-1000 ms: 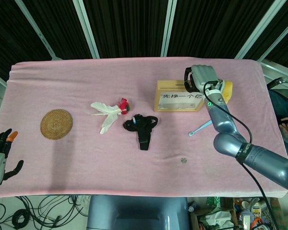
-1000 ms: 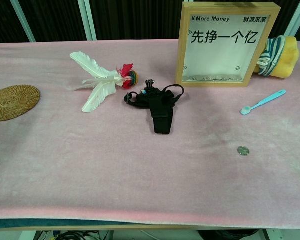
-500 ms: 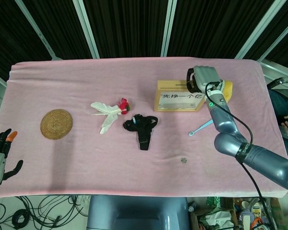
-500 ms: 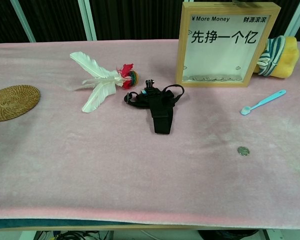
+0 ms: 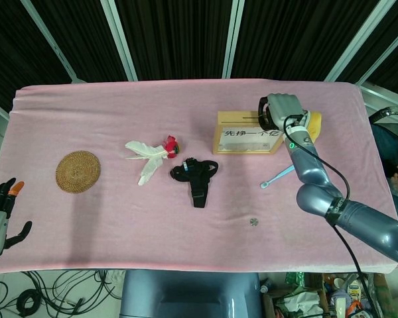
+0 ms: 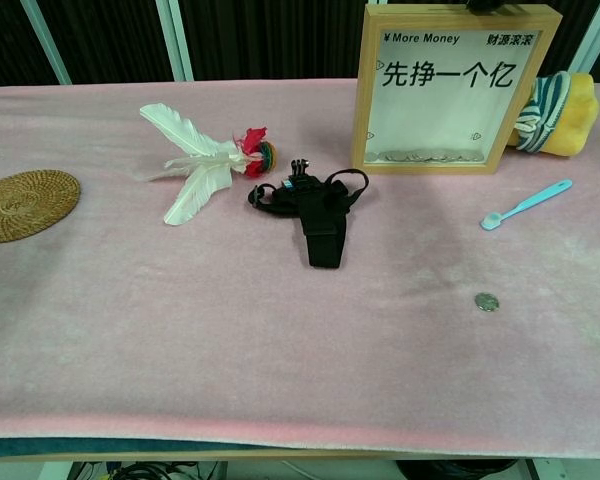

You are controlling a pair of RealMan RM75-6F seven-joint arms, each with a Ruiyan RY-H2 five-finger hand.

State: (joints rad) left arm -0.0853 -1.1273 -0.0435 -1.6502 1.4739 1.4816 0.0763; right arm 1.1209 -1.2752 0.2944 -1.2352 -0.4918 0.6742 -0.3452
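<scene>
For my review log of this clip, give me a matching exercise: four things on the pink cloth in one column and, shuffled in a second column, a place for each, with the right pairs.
Things:
1. woven coaster
2. coin
3. toothbrush
4. white feathers

Places:
A. lying alone near the front edge, on the robot's right side
B. just left of the black strap mount
C. far left of the cloth
D. below the yellow striped toy, right of the wooden money box

Pairs: 1-C, 2-A, 3-D, 4-B
</scene>
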